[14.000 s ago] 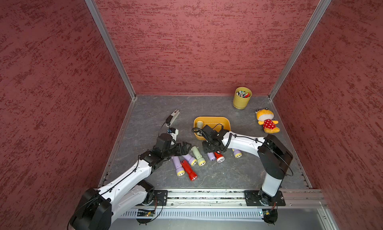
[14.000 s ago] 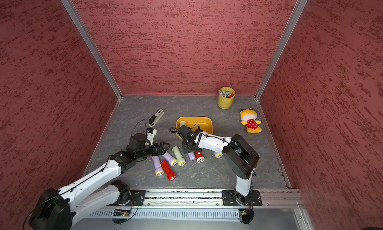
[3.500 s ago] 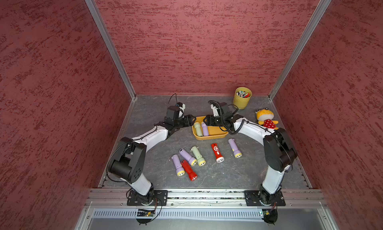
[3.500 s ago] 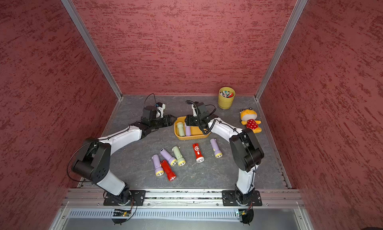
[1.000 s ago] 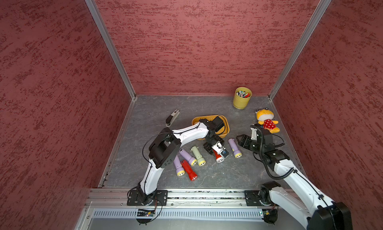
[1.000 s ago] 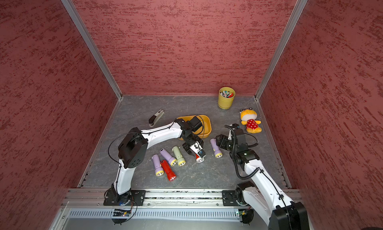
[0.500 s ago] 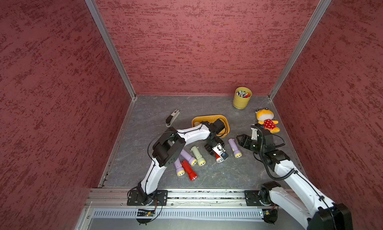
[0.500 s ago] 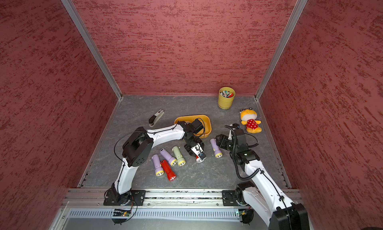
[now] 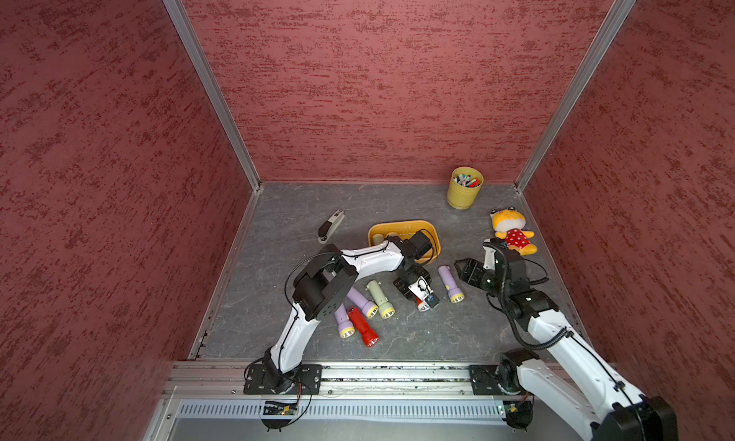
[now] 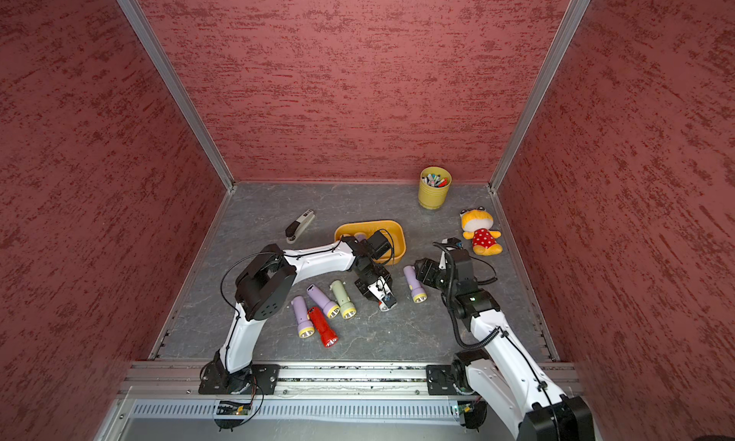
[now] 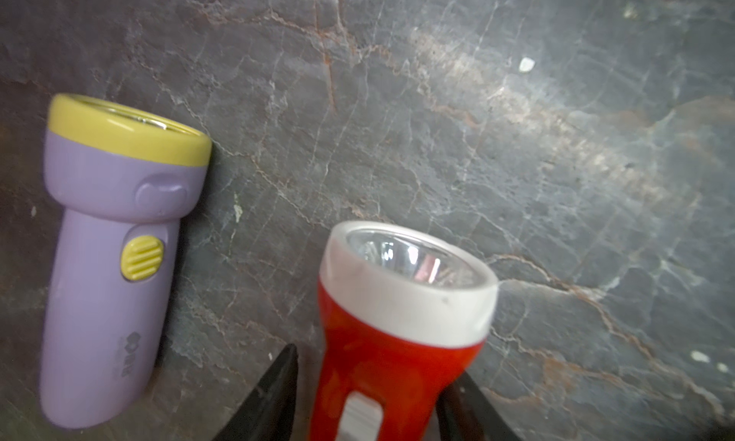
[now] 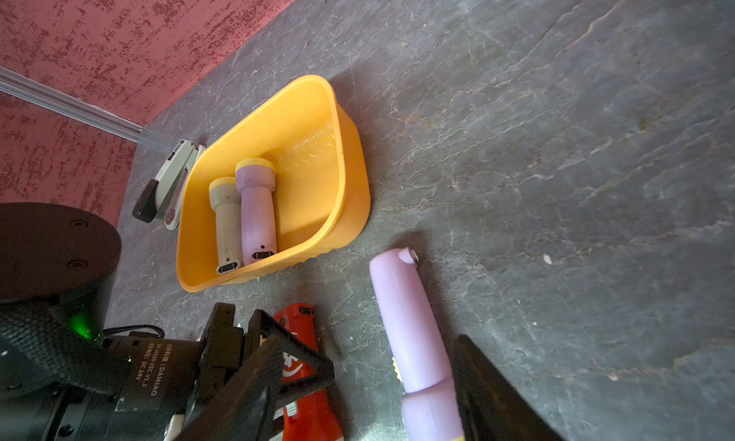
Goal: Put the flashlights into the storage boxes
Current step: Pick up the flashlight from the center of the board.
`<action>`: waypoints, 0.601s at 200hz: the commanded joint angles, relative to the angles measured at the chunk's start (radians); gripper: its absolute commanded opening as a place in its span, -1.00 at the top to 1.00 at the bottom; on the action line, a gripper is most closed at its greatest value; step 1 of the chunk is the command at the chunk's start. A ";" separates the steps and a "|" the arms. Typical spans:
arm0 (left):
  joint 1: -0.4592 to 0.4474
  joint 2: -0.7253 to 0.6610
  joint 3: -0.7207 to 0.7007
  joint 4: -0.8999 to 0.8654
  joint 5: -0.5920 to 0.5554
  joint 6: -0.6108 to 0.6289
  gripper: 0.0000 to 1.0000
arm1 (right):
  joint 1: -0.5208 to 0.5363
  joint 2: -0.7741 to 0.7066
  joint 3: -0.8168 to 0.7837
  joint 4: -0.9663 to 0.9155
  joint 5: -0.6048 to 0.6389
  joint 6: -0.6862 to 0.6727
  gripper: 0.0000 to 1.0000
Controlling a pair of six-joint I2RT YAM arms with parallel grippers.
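While the left hand straddles the white-rimmed red flashlight, one finger not touching | best: pinch mid-barrel, lift level over orange-yellow tray rim | right hand spread, empty

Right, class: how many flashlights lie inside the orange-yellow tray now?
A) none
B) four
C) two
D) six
C: the right wrist view shows just a pale green flashlight and a lilac flashlight lying side by side in the tray.
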 commanded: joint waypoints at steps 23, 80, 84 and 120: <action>-0.008 0.002 -0.002 0.028 0.040 -0.083 0.31 | -0.004 -0.037 -0.015 0.032 0.038 0.027 -0.38; 0.044 -0.200 -0.220 0.461 0.228 -0.458 0.42 | -0.003 -0.150 -0.042 0.115 0.055 0.013 -0.36; 0.049 -0.220 -0.240 0.508 0.233 -0.503 0.41 | -0.003 -0.160 -0.043 0.124 0.054 0.008 -0.36; 0.062 -0.391 -0.427 0.925 0.196 -0.906 0.37 | -0.004 -0.262 -0.079 0.257 0.032 -0.049 -0.36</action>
